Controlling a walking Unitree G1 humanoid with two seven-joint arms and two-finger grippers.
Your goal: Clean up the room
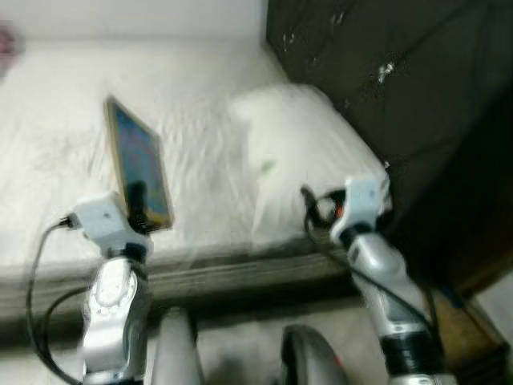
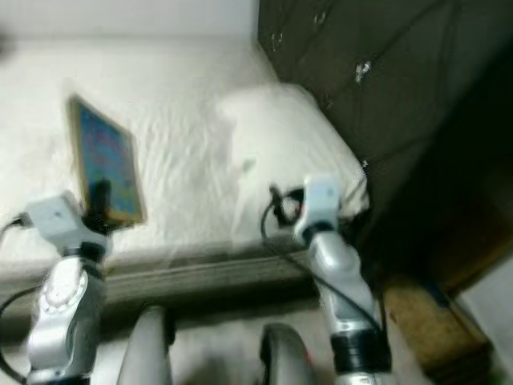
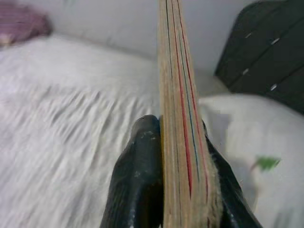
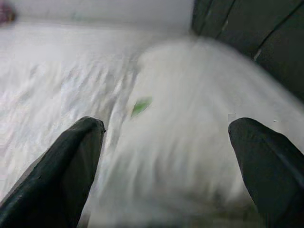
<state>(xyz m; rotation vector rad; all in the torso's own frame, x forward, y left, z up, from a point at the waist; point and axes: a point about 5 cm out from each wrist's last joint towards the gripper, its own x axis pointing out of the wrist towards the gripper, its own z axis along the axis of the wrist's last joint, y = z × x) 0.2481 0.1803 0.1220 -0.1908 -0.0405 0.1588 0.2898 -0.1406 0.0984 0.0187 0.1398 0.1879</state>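
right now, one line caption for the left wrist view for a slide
Left gripper clamps a thin book edge-on above the white bed, pillow beside the dark headboard.

A blue, multicoloured cover with a yellowish border is seen on the book; its page edges are tan with red and blue lines. The bed sheet and pillow are white, the headboard dark brown at two o'clock.
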